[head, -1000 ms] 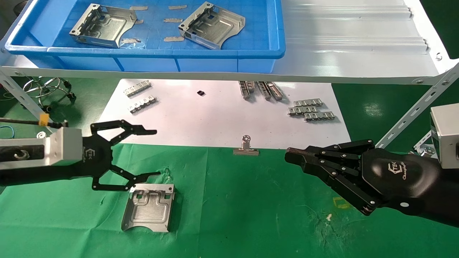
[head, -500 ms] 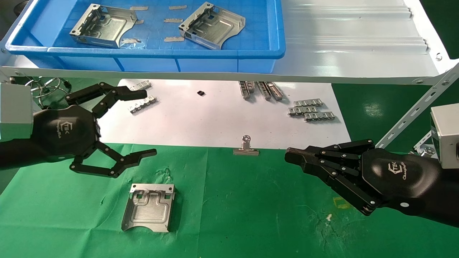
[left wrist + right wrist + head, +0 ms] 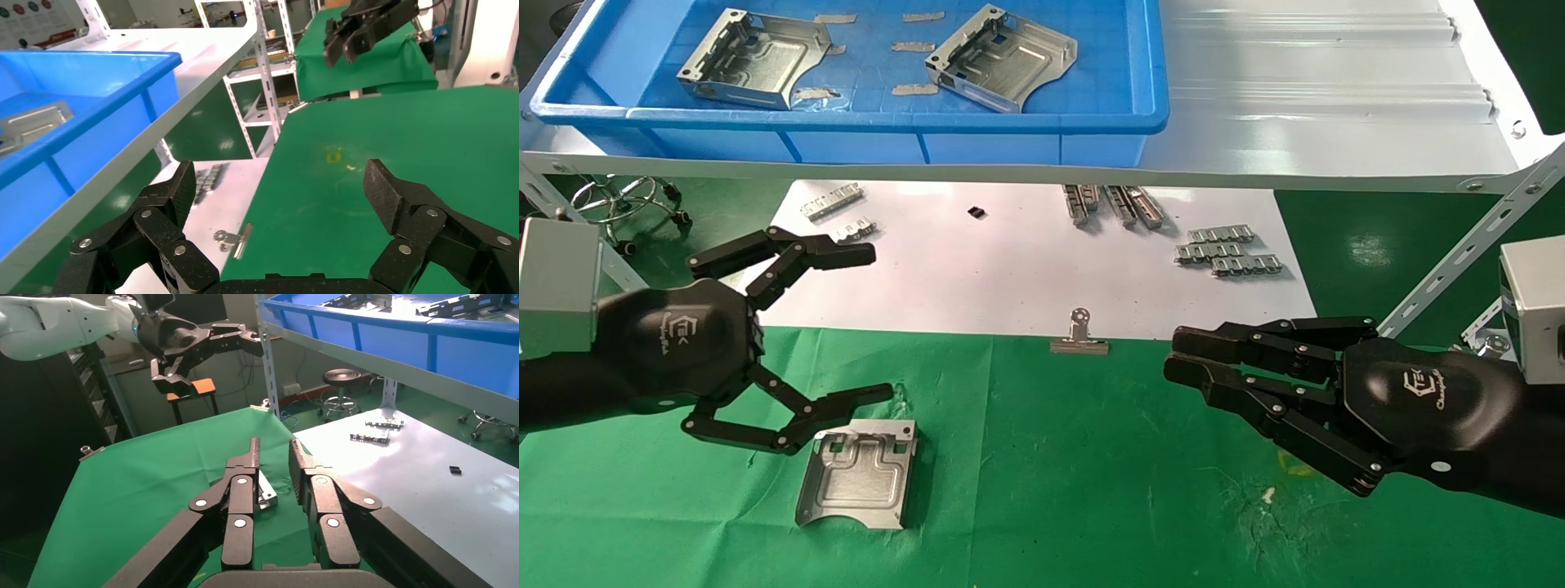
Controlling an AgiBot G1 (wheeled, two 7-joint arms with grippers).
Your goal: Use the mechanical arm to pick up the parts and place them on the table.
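Mechanical arm (image 3: 801, 327) hovering spread wide, empty, beside delivered part (image 3: 856, 473) on table (image 3: 1042, 506); next, reaching to bin parts (image 3: 756, 57).

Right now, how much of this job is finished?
One metal plate lies on the green table, so that looks done. The left hand hovers open beside it, holding nothing; the right hand waits nearby. Two plates remain in the blue bin.
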